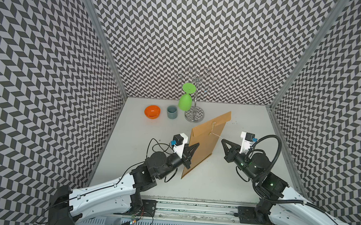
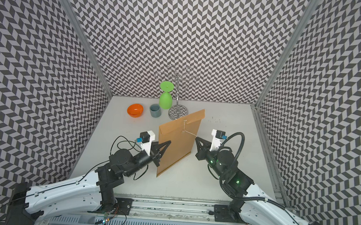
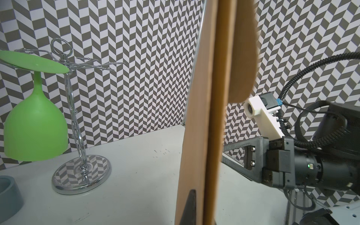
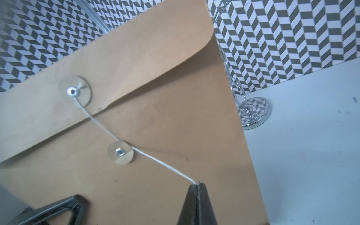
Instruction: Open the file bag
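Brown kraft-paper file bag (image 1: 204, 147) stands upright, edge clamped in our left gripper (image 1: 196, 145), while our right gripper (image 4: 197, 185), nearer the round button clasp (image 4: 120, 152), pinches its thin pale string (image 4: 155, 161) alongside.

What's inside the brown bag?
I can't tell. The flap covers the mouth of the bag, so its inside is hidden. Outside, the string runs to the right gripper, which pinches it.
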Controlling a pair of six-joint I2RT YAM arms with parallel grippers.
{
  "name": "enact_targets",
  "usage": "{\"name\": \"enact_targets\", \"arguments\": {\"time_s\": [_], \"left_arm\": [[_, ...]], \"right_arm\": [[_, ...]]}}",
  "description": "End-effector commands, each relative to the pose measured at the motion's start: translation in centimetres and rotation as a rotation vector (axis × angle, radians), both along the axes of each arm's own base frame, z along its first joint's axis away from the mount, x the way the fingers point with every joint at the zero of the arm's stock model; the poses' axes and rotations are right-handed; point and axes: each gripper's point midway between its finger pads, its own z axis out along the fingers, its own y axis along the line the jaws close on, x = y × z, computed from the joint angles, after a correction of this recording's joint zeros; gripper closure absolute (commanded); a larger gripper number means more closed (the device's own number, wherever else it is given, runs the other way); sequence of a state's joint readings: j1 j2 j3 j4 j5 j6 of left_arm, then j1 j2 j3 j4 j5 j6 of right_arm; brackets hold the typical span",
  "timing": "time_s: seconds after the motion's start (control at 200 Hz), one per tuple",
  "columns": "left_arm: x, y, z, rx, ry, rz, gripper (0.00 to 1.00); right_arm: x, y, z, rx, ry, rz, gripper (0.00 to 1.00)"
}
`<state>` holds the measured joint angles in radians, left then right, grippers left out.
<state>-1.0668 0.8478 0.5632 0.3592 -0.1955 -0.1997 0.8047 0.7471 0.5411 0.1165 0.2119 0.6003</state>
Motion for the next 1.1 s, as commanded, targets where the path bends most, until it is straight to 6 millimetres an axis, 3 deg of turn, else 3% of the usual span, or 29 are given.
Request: {"name": "enact_targets", "arguments": {"time_s": [0.0, 0.496, 0.811, 1.096], "left_arm": [[-0.5, 0.1, 0.8, -0.030, -0.006, -0.018, 1.00], [0.1, -0.6, -2.0, 0.022, 0.071, -0.007, 1.00], [0.4, -1.2, -3.1, 0.046, 0.096, -0.002, 1.00], [0.8, -1.5, -3.6, 0.061, 0.104, 0.007, 1.00]], "right_arm": [[1.1, -1.1, 1.9, -0.042, -0.043, -0.089, 1.00], [2.0, 0.3, 7.7, -0.054, -0.186, -0.072, 1.00], [0.6, 1.6, 11.5, -0.001, -0.271, 0.036, 1.00], [-1.3, 3.4, 12.3, 0.015, -0.309, 0.176, 1.00]]}}
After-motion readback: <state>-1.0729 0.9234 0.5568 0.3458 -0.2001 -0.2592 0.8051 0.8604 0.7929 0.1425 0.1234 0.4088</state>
